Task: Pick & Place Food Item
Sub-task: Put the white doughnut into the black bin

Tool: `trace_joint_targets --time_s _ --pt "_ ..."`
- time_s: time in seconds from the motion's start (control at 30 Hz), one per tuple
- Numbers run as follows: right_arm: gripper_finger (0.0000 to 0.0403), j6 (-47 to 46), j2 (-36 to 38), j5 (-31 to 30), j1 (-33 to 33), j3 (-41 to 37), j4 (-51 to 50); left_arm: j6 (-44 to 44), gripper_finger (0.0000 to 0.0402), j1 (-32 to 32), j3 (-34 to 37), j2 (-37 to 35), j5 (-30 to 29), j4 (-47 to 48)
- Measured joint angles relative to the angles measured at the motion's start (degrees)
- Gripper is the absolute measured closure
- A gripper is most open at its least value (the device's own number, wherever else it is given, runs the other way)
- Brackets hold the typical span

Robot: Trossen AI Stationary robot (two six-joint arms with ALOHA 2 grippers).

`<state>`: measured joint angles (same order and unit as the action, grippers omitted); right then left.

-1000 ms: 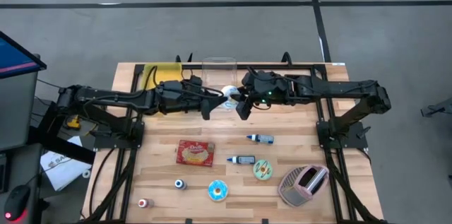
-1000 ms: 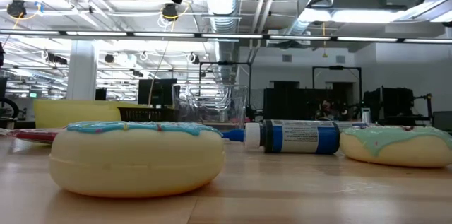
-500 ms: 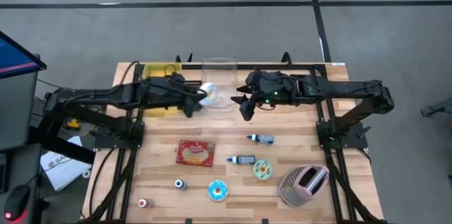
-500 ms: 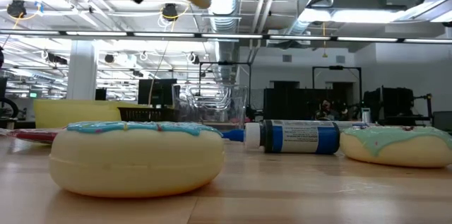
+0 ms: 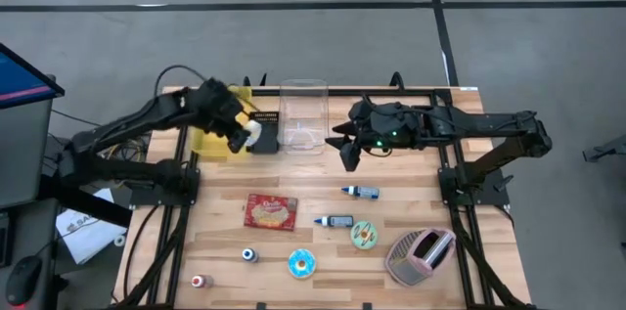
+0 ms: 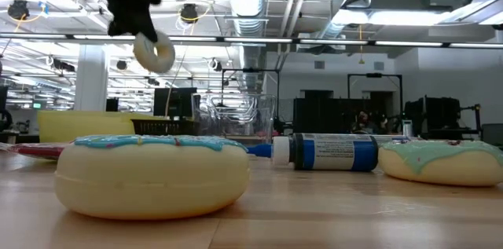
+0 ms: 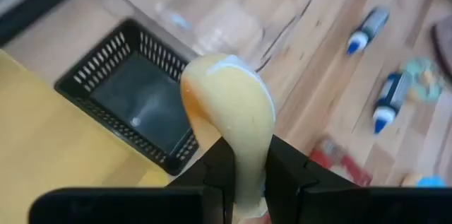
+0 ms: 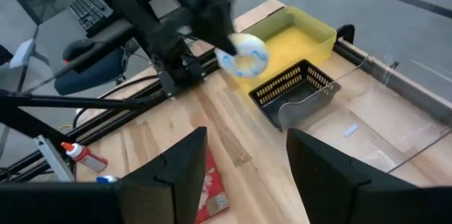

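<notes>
table: wooden top [image 5: 225, 242] carrying both arms, with loose items spread over its near half.
yellow bin: sits at the far left corner [image 5: 207, 114], just beside the black basket.
clear box: transparent container [image 5: 303, 114] at the far edge, on the other side of the basket from the yellow bin.
black basket: small mesh basket [image 5: 266, 132] between the yellow bin and the clear box; in the left wrist view its open mouth [image 7: 134, 104] lies just beyond the held donut.
left gripper: up above the table by the basket [image 5: 245, 136], fingers pinched narrowly on the donut.
right gripper: hanging past the clear box [image 5: 344, 144], well apart from the basket, jaws spread and empty.
key relation: the basket lies just beside and below the left gripper; the left arm is far nearer it than the right.
donut: held edge-on, ring upright [image 6: 155, 53]; pale cream body [image 7: 233, 111], white icing with blue marks [image 8: 244, 53].
judgement: the likely release needs the ring over the basket's mouth.
</notes>
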<state>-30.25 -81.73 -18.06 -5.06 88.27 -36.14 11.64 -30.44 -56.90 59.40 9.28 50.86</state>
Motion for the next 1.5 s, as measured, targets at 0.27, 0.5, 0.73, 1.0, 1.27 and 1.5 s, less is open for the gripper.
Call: trace_joint_targets --time_s 0.27,0.5,0.73,1.0,1.27,1.5 --pt "0.0216 -4.23 0.13 -0.04 -1.09 0.0 -3.39 -18.59 0.0345 -10.4 0.0 14.11 8.99 0.06" --pt "0.0216 -7.82 0.13 -0.2 -2.37 0.0 -5.57 -28.37 0.0333 -12.45 -3.73 24.64 7.14 -1.52" --pt "0.0216 -10.35 0.04 -1.45 -3.87 0.0 -6.32 -31.8 0.0332 -12.83 -7.66 31.13 6.62 -1.91" --pt "0.0216 -12.83 0.04 -3.03 -5.65 0.0 -6.97 -32.83 0.0332 -12.78 -7.67 33.95 6.58 -4.46" --pt "0.0216 -13.82 0.0 -3.26 -5.86 0.0 -7.28 -34.1 0.0332 -12.78 -7.67 36.16 4.53 -6.04" --pt "0.0216 -14.38 0.0 -3.21 -5.86 0.0 -7.23 -35.41 0.0332 -13.76 -7.67 36.13 3.38 -6.94"
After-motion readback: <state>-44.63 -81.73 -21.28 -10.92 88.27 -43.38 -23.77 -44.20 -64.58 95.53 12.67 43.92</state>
